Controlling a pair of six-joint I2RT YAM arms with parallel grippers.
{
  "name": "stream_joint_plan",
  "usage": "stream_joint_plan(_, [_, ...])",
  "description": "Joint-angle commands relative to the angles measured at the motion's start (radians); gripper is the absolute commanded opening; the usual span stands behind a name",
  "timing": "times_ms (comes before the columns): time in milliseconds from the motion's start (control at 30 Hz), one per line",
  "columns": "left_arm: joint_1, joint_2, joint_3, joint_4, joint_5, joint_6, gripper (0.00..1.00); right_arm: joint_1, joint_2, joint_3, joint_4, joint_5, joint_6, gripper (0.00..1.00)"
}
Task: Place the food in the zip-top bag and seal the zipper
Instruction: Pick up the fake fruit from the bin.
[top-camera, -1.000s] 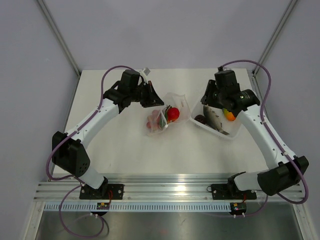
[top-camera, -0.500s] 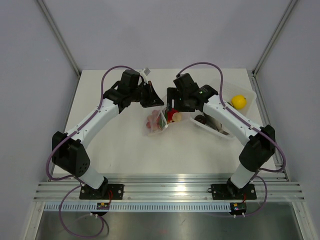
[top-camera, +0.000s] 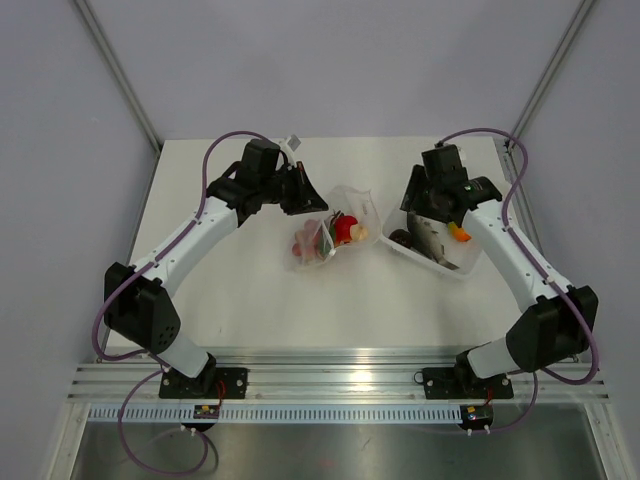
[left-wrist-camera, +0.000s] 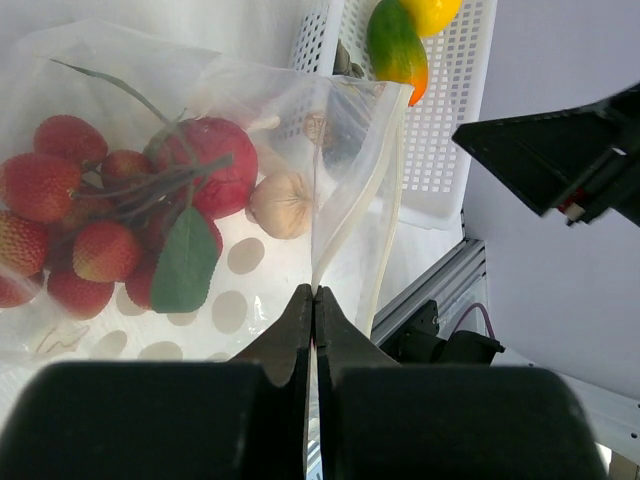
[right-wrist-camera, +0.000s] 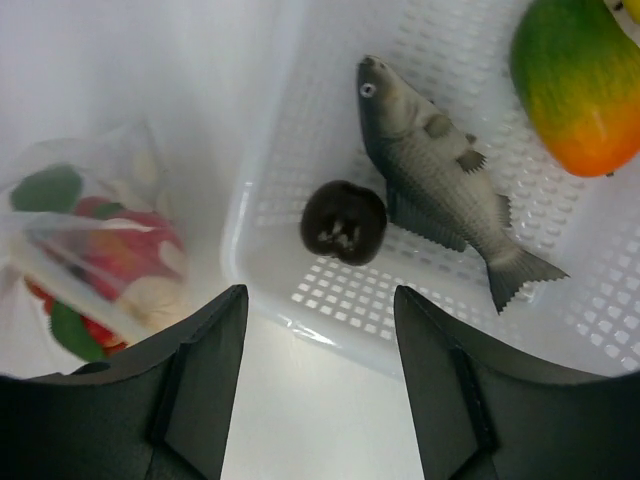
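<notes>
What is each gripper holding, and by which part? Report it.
Left gripper pinches the zip-top bag by its mouth edge; right gripper, open, holds nothing.

bright, even light falls from overhead and the white table looks almost washed out, with only faint, soft shadows under the arms. in the left wrist view the zip-top bag glints along its creases, and the left end effector is a dark blur close to the lens. the right wrist view shows the white basket crisp and the bag hazy.
</notes>
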Motion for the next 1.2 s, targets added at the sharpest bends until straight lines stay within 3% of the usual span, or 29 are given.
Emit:
stream_joint_plan(0, [-0.003, -0.04, 0.018, 0.025, 0.008, 0.019, 0.0, -0.068, -0.001, -0.098, 0.042, -0.017, -0.015, 0.67])
stream_joint_plan(167, [-0.003, -0.04, 0.02, 0.02, 0.008, 0.019, 0.0, -0.133, 0.083, -0.201, 0.137, -0.156, -0.011, 0.71])
stream_joint_plan(433, [-0.003, -0.031, 0.049, -0.007, 0.002, 0.033, 0.0, -0.14, 0.195, -0.183, 0.221, -0.227, -0.008, 0.81])
stream_joint_plan(833, [-0.003, -0.029, 0.049, -0.013, -0.007, 0.038, 0.0, -0.143, 0.343, -0.195, 0.279, -0.248, -0.014, 0.79])
stream_joint_plan(967, [-0.003, -0.028, 0.047, -0.01, -0.001, 0.034, 0.0, -0.145, 0.366, -0.216, 0.295, -0.236, -0.005, 0.73])
stream_joint_plan(1167, [-0.003, -0.031, 0.044, -0.013, -0.006, 0.036, 0.0, -0.157, 0.292, -0.219, 0.264, -0.157, -0.015, 0.48])
